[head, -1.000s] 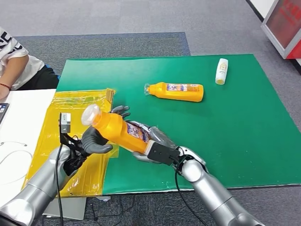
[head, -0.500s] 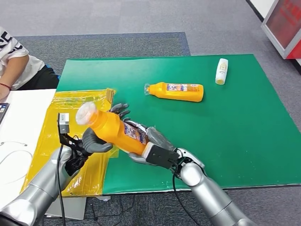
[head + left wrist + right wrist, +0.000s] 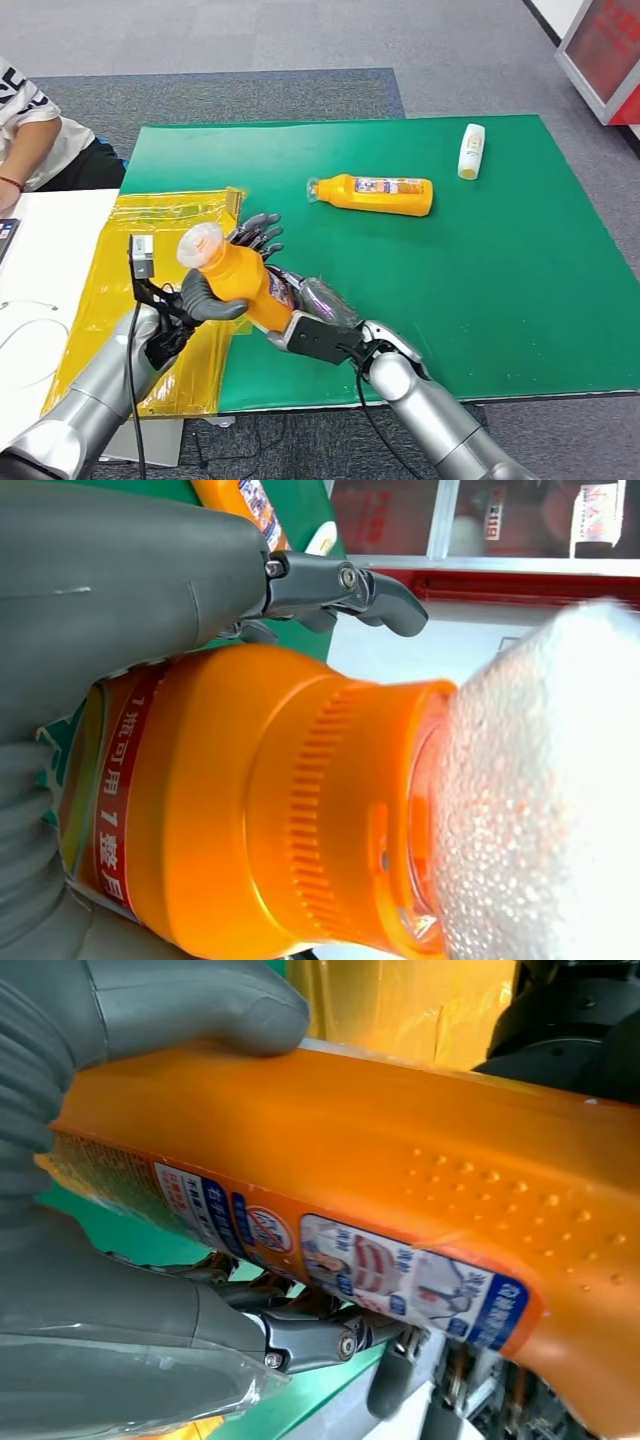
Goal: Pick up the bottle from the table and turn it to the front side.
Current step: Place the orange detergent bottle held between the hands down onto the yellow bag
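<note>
The orange bottle point(image 3: 240, 282) is up in the air above the counter point(image 3: 483, 290), tilted with its clear cap point(image 3: 198, 244) pointing up. The right robot hand point(image 3: 302, 310) grips its lower body. The left robot hand point(image 3: 198, 298) is open around its upper body. Far beyond both hands, a second orange bottle point(image 3: 377, 194) lies flat on the counter.
</note>
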Action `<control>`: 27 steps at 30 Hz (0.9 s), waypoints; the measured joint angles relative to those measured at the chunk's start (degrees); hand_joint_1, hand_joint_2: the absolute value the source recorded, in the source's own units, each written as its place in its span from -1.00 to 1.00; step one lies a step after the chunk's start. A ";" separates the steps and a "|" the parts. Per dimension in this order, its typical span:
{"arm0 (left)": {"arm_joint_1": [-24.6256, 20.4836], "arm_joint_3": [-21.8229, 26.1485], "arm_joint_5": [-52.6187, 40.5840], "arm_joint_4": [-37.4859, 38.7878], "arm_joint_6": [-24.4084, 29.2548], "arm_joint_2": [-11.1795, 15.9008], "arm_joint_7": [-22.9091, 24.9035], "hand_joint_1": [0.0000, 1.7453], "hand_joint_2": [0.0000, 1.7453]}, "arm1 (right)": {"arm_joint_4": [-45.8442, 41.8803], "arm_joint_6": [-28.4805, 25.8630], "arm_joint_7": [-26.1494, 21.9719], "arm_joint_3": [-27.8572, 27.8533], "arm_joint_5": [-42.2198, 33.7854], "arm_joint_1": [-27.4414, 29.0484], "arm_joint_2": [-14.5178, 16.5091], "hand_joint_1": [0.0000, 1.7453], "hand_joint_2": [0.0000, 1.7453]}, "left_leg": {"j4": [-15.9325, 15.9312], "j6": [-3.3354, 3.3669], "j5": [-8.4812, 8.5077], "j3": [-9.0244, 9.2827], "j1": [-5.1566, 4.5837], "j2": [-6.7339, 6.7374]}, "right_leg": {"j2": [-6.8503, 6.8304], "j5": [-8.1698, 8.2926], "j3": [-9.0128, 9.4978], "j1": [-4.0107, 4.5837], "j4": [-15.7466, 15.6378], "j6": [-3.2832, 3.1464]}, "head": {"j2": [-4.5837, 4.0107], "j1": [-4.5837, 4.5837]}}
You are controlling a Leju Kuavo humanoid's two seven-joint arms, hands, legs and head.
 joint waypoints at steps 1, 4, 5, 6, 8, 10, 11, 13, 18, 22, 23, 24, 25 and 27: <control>-0.03 0.01 0.13 0.00 0.01 -0.05 0.11 -1.00 1.00 | 0.34 -0.13 -0.05 0.01 0.01 -0.08 0.11 1.00 1.00 | 0.00 0.00 0.00 0.00 0.00 0.00 | 0.00 0.00 0.00 0.00 0.00 0.00 | 0.00 0.00; -0.06 0.02 0.51 0.00 -0.02 -0.11 0.21 0.00 1.00 | 0.92 -0.52 -0.25 0.01 0.05 -0.23 0.38 1.00 1.00 | 0.00 0.00 0.00 0.00 0.00 0.00 | 0.00 0.00 -0.01 0.00 0.00 0.00 | 0.00 0.01; -0.06 0.03 0.57 0.00 -0.03 -0.11 0.21 0.50 1.00 | 1.00 -0.68 -0.30 0.01 0.11 -0.24 0.43 1.00 1.00 | 0.00 0.00 0.00 0.00 0.00 0.00 | 0.00 0.00 -0.01 0.00 0.00 0.00 | 0.00 0.00; -0.06 0.04 0.62 0.00 -0.03 -0.11 0.19 1.00 1.00 | 1.04 -0.89 -0.31 0.01 0.24 -0.24 0.48 1.00 1.00 | 0.00 0.00 0.00 0.00 0.00 0.00 | 0.00 0.00 -0.01 0.00 0.00 0.00 | 0.00 0.01; -0.05 0.10 0.82 0.00 -0.05 -0.09 0.10 1.00 1.00 | 1.04 -1.48 -0.14 0.01 0.72 -0.22 0.50 1.00 1.00 | 0.00 0.00 0.00 0.00 0.00 0.00 | 0.00 0.00 -0.01 0.00 0.00 0.00 | 0.00 0.00; -0.04 0.22 1.11 0.00 -0.10 -0.05 0.02 1.00 1.00 | 1.04 -2.06 0.16 -0.02 1.19 -0.20 0.51 1.00 1.00 | 0.00 0.00 0.00 0.00 0.00 0.00 | 0.00 0.00 -0.01 0.00 0.00 0.00 | 0.00 0.00; -0.04 0.30 1.23 0.00 -0.11 -0.03 0.00 1.00 1.00 | 1.04 -2.28 0.27 -0.03 1.36 -0.17 0.51 1.00 1.00 | 0.00 0.00 0.00 0.00 0.00 0.00 | 0.00 0.00 -0.01 0.00 0.00 0.00 | 0.00 0.01; 0.00 0.45 1.32 0.00 -0.13 0.01 -0.02 1.00 1.00 | 1.04 -2.76 0.35 -0.03 1.82 -0.09 0.51 1.00 1.00 | 0.00 0.00 0.00 0.00 0.00 0.00 | 0.00 0.00 -0.01 0.00 0.00 0.00 | 0.00 0.01; 0.08 0.74 1.06 -0.02 -0.15 0.25 0.31 1.00 1.00 | 0.97 -4.69 0.19 -0.02 3.69 0.41 0.51 1.00 1.00 | 0.00 0.00 0.00 0.00 0.00 0.00 | 0.00 0.00 0.00 0.00 0.00 0.00 | 0.00 0.00; 0.09 1.07 0.28 -0.04 0.02 0.83 0.73 1.00 1.00 | 0.43 -6.66 0.11 -0.23 5.55 1.12 0.50 1.00 1.00 | 0.00 0.00 0.00 -0.01 0.00 0.00 | 0.00 -0.01 -0.01 0.00 0.00 0.00 | 0.00 0.01; 0.09 1.14 0.18 -0.04 0.05 0.99 0.77 1.00 1.00 | 0.25 -7.02 0.09 -0.30 5.84 1.32 0.50 1.00 1.00 | 0.00 0.00 0.00 -0.01 0.00 0.00 | 0.00 -0.01 -0.01 0.00 0.00 0.00 | 0.00 0.00; 0.11 1.21 0.13 -0.04 0.07 1.16 0.78 1.00 1.00 | 0.02 -7.34 0.05 -0.38 6.09 1.54 0.49 1.00 1.00 | 0.00 0.00 0.00 -0.01 0.00 0.00 | 0.00 -0.01 -0.01 0.00 0.00 0.00 | 0.00 0.01; 0.17 1.29 0.14 -0.04 0.08 1.33 0.77 1.00 1.00 | -0.26 -7.64 0.00 -0.49 6.34 1.80 0.49 1.00 1.00 | 0.00 0.00 0.00 -0.01 0.00 0.00 | 0.00 -0.01 -0.01 0.00 0.00 0.00 | 0.00 0.00; 0.36 1.41 0.30 -0.05 0.08 1.63 0.72 1.00 1.00 | -0.85 -8.08 -0.11 -0.75 6.67 2.32 0.49 1.00 1.00 | 0.00 0.00 0.00 -0.01 0.00 0.00 | 0.00 -0.01 -0.01 0.00 0.00 -0.01 | 0.00 0.01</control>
